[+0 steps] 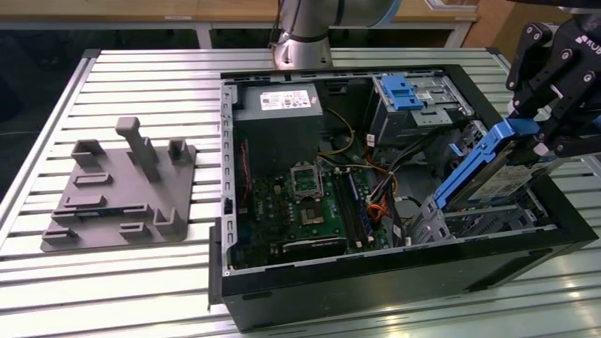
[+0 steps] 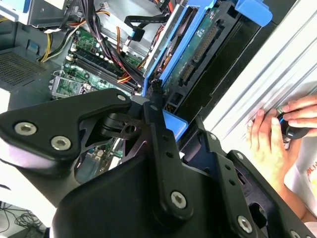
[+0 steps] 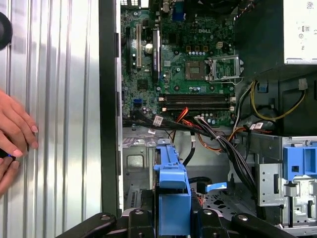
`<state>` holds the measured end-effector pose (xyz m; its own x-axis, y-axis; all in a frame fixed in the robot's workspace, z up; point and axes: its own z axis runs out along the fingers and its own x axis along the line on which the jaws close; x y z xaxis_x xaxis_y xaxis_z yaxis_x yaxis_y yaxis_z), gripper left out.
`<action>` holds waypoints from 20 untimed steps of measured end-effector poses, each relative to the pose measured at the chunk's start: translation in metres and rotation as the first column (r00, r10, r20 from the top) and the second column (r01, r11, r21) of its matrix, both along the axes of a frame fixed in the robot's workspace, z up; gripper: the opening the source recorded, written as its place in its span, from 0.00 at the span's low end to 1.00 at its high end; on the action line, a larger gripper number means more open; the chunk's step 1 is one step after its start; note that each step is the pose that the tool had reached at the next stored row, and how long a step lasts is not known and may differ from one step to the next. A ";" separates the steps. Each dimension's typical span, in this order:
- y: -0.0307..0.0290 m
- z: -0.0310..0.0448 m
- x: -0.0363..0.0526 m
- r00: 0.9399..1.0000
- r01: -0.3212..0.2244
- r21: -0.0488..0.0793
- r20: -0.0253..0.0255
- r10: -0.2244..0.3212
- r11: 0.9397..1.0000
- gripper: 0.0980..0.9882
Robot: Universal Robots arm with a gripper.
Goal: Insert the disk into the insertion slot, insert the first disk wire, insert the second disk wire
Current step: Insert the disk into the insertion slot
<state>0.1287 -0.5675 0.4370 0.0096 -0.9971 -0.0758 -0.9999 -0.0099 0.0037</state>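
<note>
Slatted metal table (image 1: pixel 141 77) carries one open computer case (image 1: pixel 376 282) and one grey fixture plate (image 1: pixel 112 190). I count one disk (image 1: pixel 497 179), silver in a bright blue frame, tilted steeply over the insertion slot (image 1: pixel 497 220) at the exterior view's right, not seated. My gripper (image 1: pixel 535 134) has its jaws closed on that frame. A person's hand (image 3: pixel 15 129) rests on the table.

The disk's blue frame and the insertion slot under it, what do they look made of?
The disk wears a frame that looks like moulded plastic: bright blue, matte. The insertion slot looks like bare sheet metal: silver, thin, perforated walls.
</note>
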 end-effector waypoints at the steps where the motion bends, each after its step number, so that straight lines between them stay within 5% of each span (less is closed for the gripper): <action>1: 0.0000 -0.0007 0.0000 1.000 0.000 0.000 0.000 0.000 1.000 0.30; 20: 0.0000 -0.0293 0.0005 1.000 -0.002 0.000 -0.003 0.002 1.000 0.30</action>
<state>0.1292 -0.5675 0.4077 0.0116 -0.9971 -0.0758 -0.9999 -0.0122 0.0070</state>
